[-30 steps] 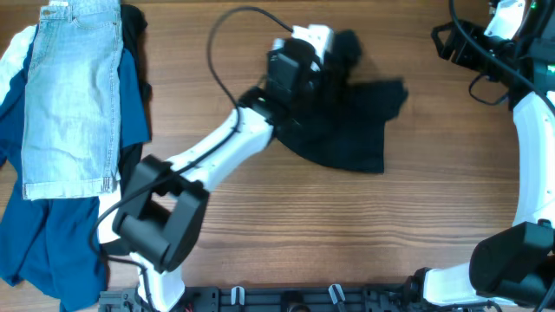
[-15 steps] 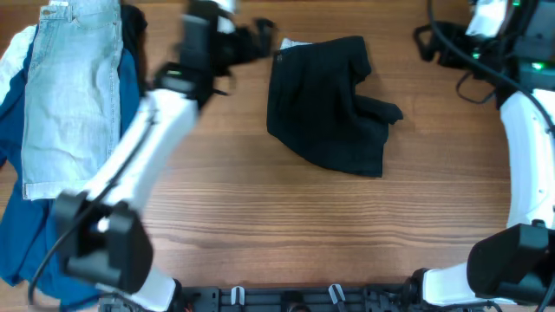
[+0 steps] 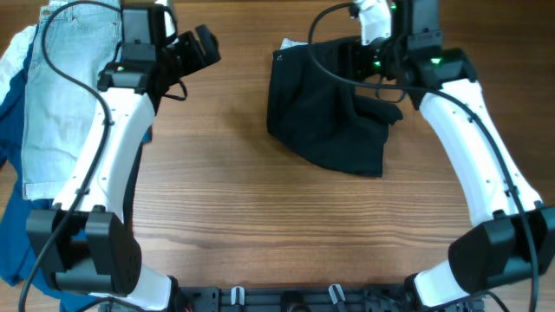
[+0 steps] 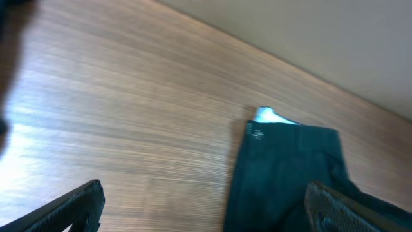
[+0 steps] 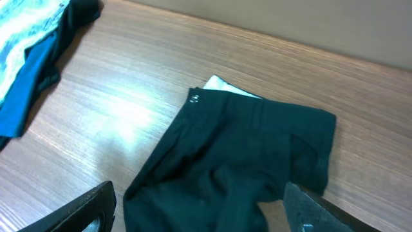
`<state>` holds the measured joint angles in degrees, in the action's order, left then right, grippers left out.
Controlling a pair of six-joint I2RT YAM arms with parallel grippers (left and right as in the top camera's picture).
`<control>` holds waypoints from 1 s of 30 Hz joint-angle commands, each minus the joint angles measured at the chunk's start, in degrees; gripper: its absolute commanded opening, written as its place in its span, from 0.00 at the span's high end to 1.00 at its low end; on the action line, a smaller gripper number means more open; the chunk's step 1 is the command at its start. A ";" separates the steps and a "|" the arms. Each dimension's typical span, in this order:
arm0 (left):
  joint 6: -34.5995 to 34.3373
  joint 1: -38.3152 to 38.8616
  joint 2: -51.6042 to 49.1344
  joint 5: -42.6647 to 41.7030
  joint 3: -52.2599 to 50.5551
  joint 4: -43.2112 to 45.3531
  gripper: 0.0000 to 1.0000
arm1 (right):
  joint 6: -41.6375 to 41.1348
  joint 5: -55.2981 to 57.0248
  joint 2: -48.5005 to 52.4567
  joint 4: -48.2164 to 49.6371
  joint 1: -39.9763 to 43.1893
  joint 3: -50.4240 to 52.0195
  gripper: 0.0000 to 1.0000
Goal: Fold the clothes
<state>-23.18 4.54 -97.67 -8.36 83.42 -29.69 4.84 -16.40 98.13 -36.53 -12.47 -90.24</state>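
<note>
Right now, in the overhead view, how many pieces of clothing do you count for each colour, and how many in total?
Black, thin-fabric shorts: 1
Pale-blue, denim shorts: 1
Deep-blue, crumpled garment: 1
White, cloth piece at the far left edge: 1
Black garment in the left pile: 1
Total: 5

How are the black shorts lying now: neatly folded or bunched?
Roughly folded, not neat: the black shorts lie doubled over unevenly, fabric bunched on one side, pale lining peeking out at a corner.
</note>
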 commanded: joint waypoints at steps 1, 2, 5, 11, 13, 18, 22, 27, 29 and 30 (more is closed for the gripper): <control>0.85 -4.35 -0.59 2.64 0.00 -0.72 0.00 | -1.51 0.72 7.08 0.57 -1.79 -0.94 0.27; 0.87 -5.68 -0.59 2.64 0.00 -1.22 0.00 | -3.87 -0.42 9.88 1.38 -1.81 -0.94 0.41; 0.90 -8.31 -0.59 2.67 0.00 -3.48 0.00 | -11.52 -1.42 17.18 2.93 0.46 -0.94 0.58; 1.95 -8.57 -1.86 2.67 -0.22 -4.48 0.00 | -13.07 -0.39 22.27 -2.05 11.87 -0.55 0.57; 1.92 -8.55 -3.13 2.62 -0.22 -4.87 0.00 | -9.88 -1.51 22.40 -1.55 12.72 -0.61 0.53; 1.95 -8.55 -4.90 2.64 -0.26 -5.95 0.00 | -9.79 -1.62 21.92 5.95 12.83 -6.86 0.44; 1.95 -8.52 -5.27 2.64 -0.26 -6.71 0.00 | -12.98 -1.62 24.70 19.10 12.74 -7.06 0.44; 1.97 -8.52 -5.27 2.67 -0.26 -6.86 0.00 | -14.45 -6.32 33.73 28.52 12.66 -7.06 0.44; 1.95 -8.52 -5.27 2.67 -0.26 -7.10 0.00 | -16.87 -8.15 36.85 31.52 12.48 -7.06 0.44; 1.95 -8.52 -5.27 2.67 -0.26 -7.23 0.00 | -17.46 -8.35 37.64 32.26 12.44 -7.06 0.44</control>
<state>-22.55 -3.81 -102.45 -5.89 83.42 -36.64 -9.10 -20.78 132.38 -6.46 0.43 -96.90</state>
